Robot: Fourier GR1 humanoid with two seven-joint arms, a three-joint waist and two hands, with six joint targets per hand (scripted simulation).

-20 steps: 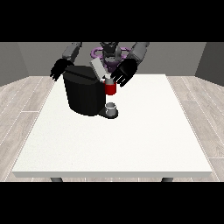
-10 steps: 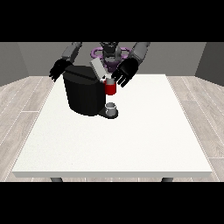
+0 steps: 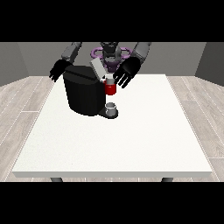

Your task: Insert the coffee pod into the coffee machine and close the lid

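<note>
Coffee machine: black coffee machine (image 3: 84, 94) sits on the white table (image 3: 131, 140), toward the robot's side and left of the middle as I look at it
Lid: the grey lid (image 3: 97, 69) stands tilted up over the top of the machine, not closed
Cup: a small grey cup (image 3: 112, 108) stands on the machine's base, under the spout
Coffee pod: a small grey-white piece, on top of the red pod holder, shows at the machine's front upper edge, just below the raised lid; whether it is fully seated I cannot tell
Hand at the view's right: this hand (image 3: 125, 72) hangs just right of and slightly above the pod, its fingers spread and pointing down, holding nothing I can see
Hand at the view's left: this hand (image 3: 58, 70) hovers at the machine's far left shoulder, fingers looking relaxed, clear of the lid
Key relation: the lid lies just left of the right-side hand, slanting up and away from it; that hand is much the nearer of the two
Judgement: the pod looks placed, so closing the lid seems to be what is left
</note>
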